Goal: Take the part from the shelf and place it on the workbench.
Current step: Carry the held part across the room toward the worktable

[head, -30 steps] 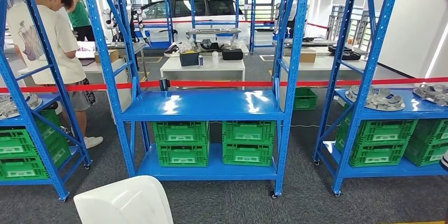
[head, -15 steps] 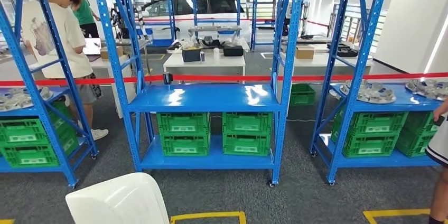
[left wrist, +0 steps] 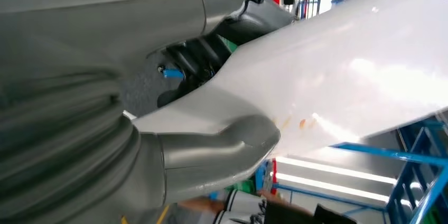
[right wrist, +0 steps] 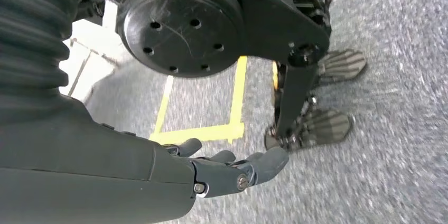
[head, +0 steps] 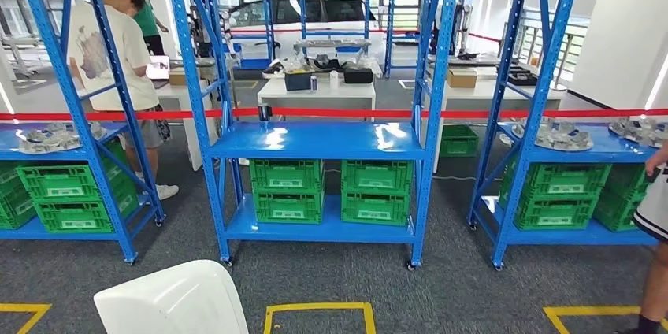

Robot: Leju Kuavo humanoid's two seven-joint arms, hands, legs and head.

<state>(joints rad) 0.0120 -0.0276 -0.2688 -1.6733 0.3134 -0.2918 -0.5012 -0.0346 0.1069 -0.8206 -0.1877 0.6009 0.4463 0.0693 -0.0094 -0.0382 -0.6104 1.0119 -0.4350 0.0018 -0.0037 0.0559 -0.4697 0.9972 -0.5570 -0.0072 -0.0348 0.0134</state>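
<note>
A large white curved part (head: 169, 302) sits low at the left of the head view, close to my body. In the left wrist view the same white part (left wrist: 343, 65) stretches away from my left hand (left wrist: 158, 150), whose thick grey thumb (left wrist: 227, 142) presses on its surface while the darker fingers grip it from the other side. My right hand (right wrist: 227, 168) hangs over the grey carpet with its fingers loosely extended and holding nothing. Grey metal parts (head: 555, 135) lie on the right blue shelf, and more of them (head: 51, 139) on the left one.
The middle blue shelf (head: 315, 141) stands ahead with green crates (head: 287, 188) underneath. Red tape (head: 339, 113) runs behind it. A person (head: 106, 42) stands back left, another person (head: 654, 216) at the right edge. Yellow floor markings (head: 319, 308) lie just ahead.
The whole view has shifted: the shelves now look farther off and sit more to the right, and yellow floor markings have come into sight. The white part stays low at the left.
</note>
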